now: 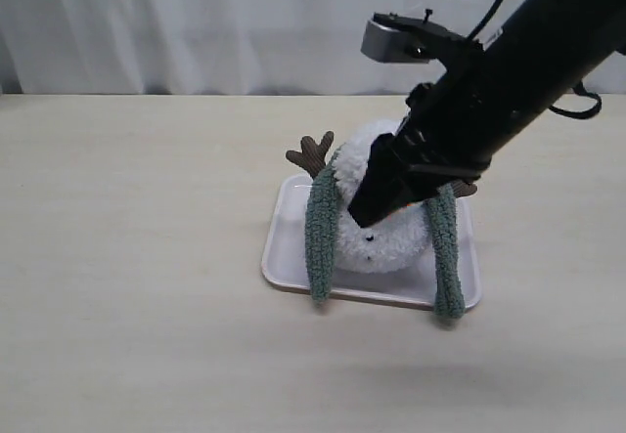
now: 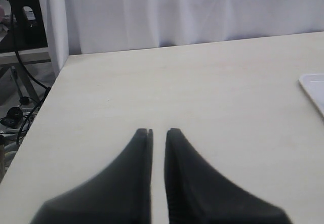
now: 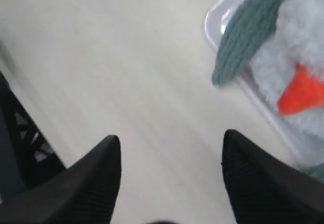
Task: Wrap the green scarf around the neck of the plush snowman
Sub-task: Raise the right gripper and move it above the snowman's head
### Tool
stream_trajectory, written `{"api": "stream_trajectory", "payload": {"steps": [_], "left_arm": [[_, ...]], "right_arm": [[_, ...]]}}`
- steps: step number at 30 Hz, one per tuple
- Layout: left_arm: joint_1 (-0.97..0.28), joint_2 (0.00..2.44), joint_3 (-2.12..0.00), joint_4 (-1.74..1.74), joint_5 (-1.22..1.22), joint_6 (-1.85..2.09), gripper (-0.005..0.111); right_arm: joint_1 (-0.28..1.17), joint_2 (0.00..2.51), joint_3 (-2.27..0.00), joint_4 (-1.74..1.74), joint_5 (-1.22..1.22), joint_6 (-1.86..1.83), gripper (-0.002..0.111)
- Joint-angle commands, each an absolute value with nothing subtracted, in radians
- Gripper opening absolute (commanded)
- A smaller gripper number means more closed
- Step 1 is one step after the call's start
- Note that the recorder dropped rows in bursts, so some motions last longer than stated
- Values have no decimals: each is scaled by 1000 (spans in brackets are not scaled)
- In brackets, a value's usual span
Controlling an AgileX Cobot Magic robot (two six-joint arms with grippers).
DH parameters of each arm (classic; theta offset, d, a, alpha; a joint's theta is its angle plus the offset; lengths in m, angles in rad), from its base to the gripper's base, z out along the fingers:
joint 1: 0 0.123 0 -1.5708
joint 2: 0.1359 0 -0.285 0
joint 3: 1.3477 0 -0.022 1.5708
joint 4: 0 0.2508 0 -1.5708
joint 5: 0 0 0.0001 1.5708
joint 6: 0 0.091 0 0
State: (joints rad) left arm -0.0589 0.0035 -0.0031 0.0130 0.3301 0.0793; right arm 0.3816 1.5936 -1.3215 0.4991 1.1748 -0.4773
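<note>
Green scarf (image 1: 321,238) drapes over plush snowman (image 1: 380,245) in tray (image 1: 282,249). Right end effector (image 3: 170,141) open above tray; left end effector (image 2: 158,131) nearly closed, empty.

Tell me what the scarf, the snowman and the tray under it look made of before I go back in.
The green scarf looks like a fuzzy ribbed knit, matte, perhaps chenille-type yarn; its cross ridges show. The plush snowman is fluffy white pile fabric, soft and matte. The tray is smooth, pale and slightly glossy, likely plastic.

Left pincer (image 2: 158,131) nearly closed above the table (image 2: 202,92).
</note>
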Motion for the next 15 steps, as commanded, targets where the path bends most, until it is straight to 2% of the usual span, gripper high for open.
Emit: {"api": "stream_trajectory", "payload": {"steps": [1,8,15], "left_arm": [[-55,0,0,10,323,80,10],[-55,0,0,10,325,80,10],[-55,0,0,10,323,80,10]], "right_arm": [[469,1590,-1402,369,1059,-452,40],[595,1590,-1484,-23,916,-132,4],[595,1638,-1530,-98,916,0,4]]}}
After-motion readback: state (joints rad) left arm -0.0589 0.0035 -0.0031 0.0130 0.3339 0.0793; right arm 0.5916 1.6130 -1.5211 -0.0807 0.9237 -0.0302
